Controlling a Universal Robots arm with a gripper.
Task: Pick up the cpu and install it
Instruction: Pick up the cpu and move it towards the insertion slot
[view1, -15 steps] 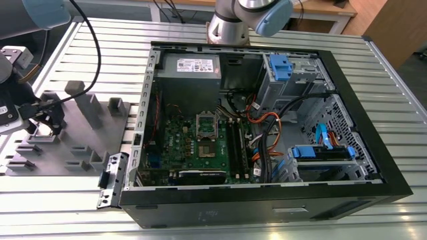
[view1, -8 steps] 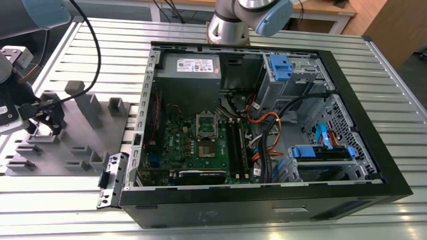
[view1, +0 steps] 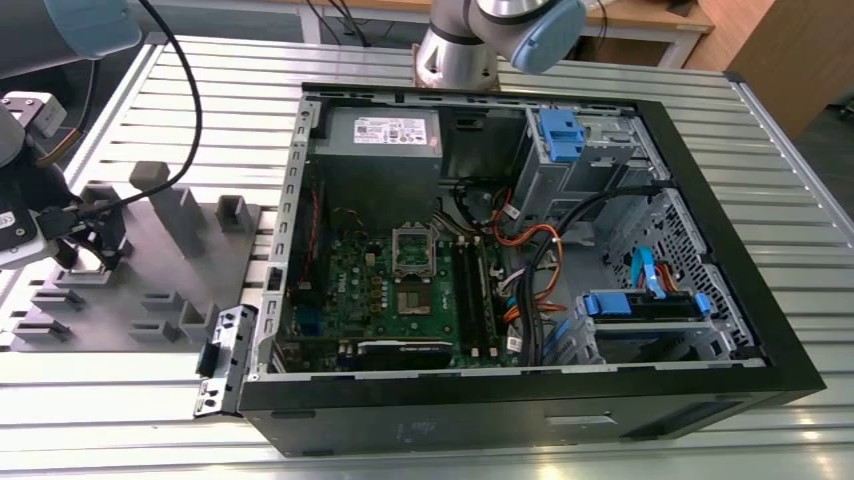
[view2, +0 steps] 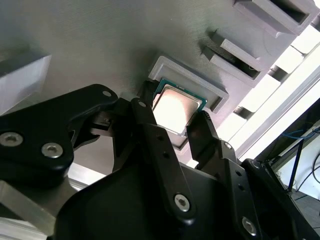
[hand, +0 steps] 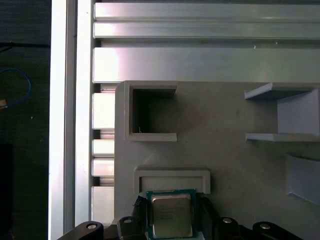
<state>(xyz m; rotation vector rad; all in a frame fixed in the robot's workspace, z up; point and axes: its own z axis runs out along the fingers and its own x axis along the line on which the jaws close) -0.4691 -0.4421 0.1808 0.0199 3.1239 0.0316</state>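
A: Looking for the gripper (view1: 83, 260), where does it stand?

B: Low over the grey plate (view1: 147, 268), close to that plate's edge on the exterior view's left. The plate itself lies along the slatted metal table (view1: 134, 400) by the table's edge on that same side, and grey blocks (view1: 174, 215) stand up from it.

A: And the cpu (view2: 177, 107)?

B: Right between the two black fingers (view2: 150, 130). In both wrist views one finger presses against each of two opposite sides of the chip, so the jaws are clenched on it. Its dull silver top faces the cameras.

A: Is it off the plate?

B: I cannot tell. It sits at a shallow raised holder frame (hand: 171, 175) on the plate, near the plate's edge that borders the table slats. In the second wrist view the chip overlaps that frame's recess.

A: What about the machine?

B: The open computer case (view1: 534, 405) lies on its side in the middle of the table, well apart from the gripper. The green circuit board (view1: 387, 290) lies flat inside, with the silver socket frame (view1: 412, 250) on it.
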